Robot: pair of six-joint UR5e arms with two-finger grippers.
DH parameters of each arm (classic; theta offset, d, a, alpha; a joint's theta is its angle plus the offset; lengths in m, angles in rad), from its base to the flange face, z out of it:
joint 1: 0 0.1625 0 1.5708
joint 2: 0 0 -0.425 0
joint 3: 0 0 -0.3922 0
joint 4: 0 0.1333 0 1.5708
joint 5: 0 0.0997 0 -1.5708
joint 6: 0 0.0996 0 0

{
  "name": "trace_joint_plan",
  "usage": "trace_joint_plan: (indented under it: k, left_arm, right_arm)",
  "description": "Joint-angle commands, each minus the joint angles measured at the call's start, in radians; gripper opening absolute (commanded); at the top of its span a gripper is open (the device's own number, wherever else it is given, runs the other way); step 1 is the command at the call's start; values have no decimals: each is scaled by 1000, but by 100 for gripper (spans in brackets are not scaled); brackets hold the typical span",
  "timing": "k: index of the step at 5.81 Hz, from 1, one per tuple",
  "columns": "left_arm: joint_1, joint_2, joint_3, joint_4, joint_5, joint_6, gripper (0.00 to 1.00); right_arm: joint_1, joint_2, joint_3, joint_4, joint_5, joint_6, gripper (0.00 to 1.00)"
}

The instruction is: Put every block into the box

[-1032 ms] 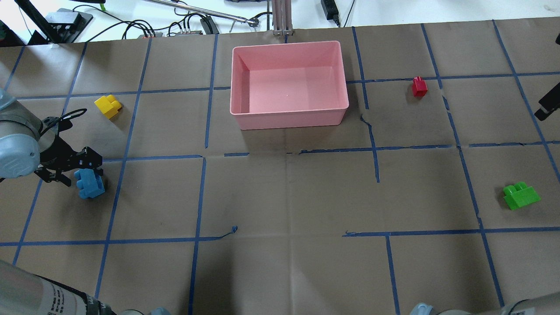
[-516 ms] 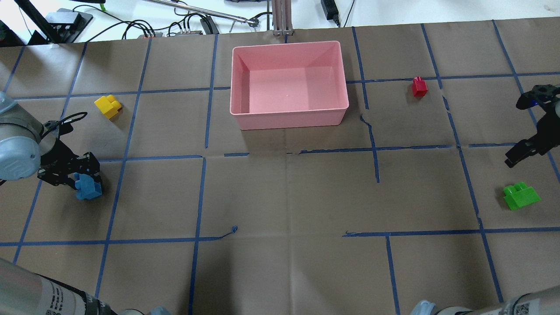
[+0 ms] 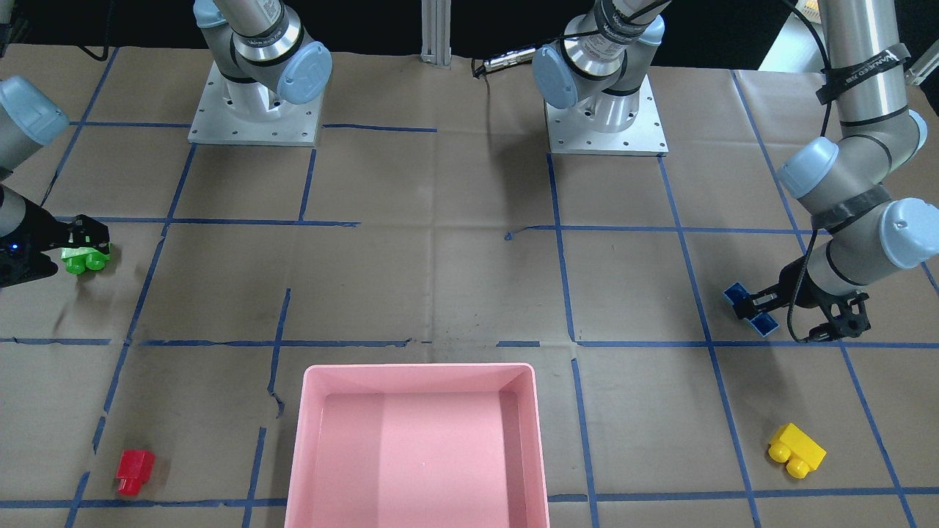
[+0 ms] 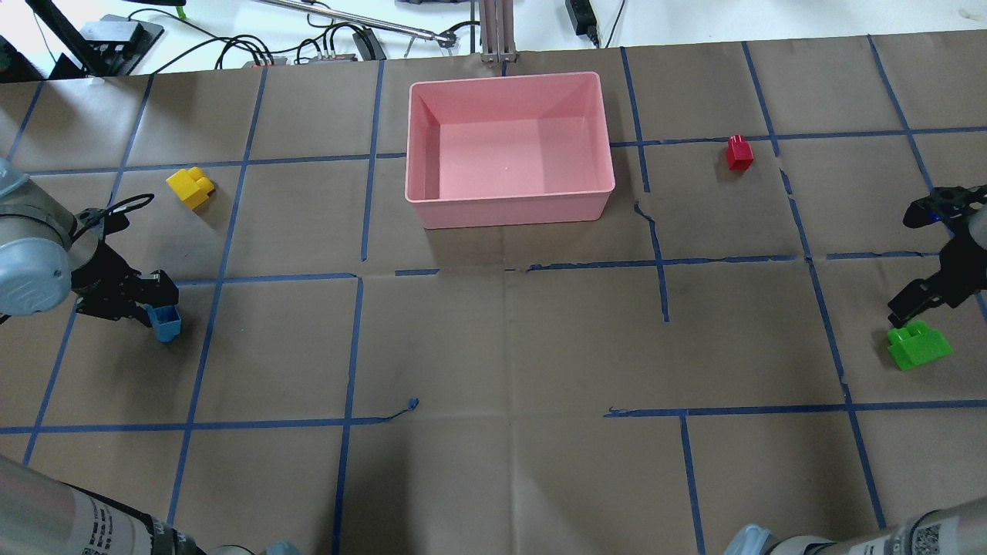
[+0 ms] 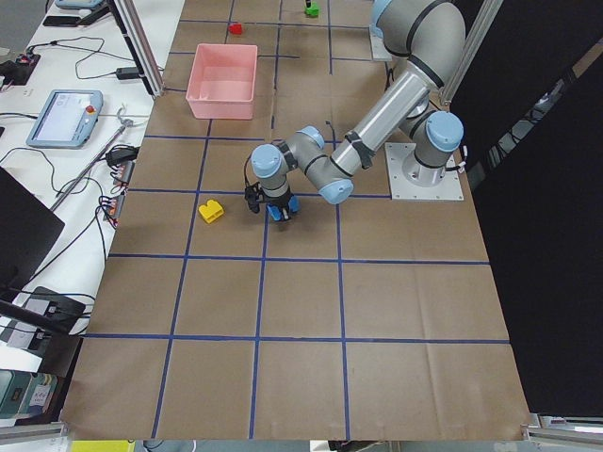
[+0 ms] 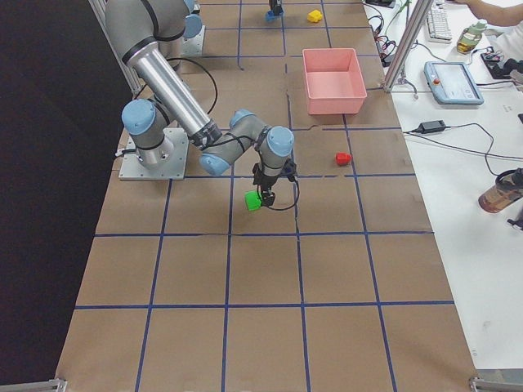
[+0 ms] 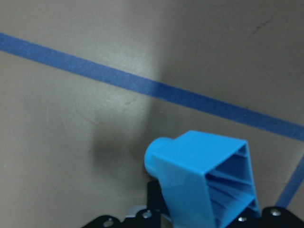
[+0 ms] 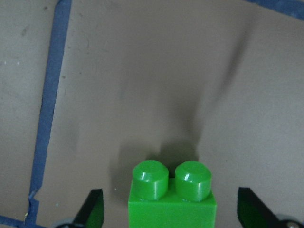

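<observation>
My left gripper (image 4: 158, 312) is shut on the blue block (image 4: 166, 322), held tilted just above the paper at the table's left; the left wrist view shows its hollow underside (image 7: 209, 190). My right gripper (image 4: 904, 311) is open and low over the green block (image 4: 917, 347); its fingers (image 8: 92, 206) stand on either side of that block (image 8: 171, 199), apart from it. The yellow block (image 4: 190, 187) lies beyond my left gripper. The red block (image 4: 739, 153) lies right of the pink box (image 4: 509, 204), which is empty at the far middle.
Brown paper with a blue tape grid covers the table. Both arm bases (image 3: 253, 110) stand on the robot's side. Cables and a metal post (image 4: 497, 31) lie beyond the far edge, behind the box.
My left gripper has shut on the blue block and tipped it up off the paper. My right arm has come in from the right edge and dropped to the green block.
</observation>
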Motion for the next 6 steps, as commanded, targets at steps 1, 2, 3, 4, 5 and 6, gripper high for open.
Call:
trace_joint_plan:
  k: [1,2,3,4,5,6]
  left_arm:
    - [-108,31,68,-13,-39,-18,0]
    - [-205,31,133,-26,-39,-113,0]
    - [-315,11,215,-33,-39,-145,0]
    - [-415,-8,314,-65,-40,-213,0]
    - [-487,-32,414,-109,-72,-353,0]
    - [-541,-70,477,-112,-105,-540,0]
  right_arm:
    - [-2,40,6,-39,-46,-32,100]
    - [-2,44,6,-41,-70,-35,100]
    - [0,44,6,-39,-69,-32,94]
    - [0,43,4,-39,-66,-26,70]
    - [0,43,4,-38,-60,-24,56]
    - [0,41,4,-36,-58,-21,39]
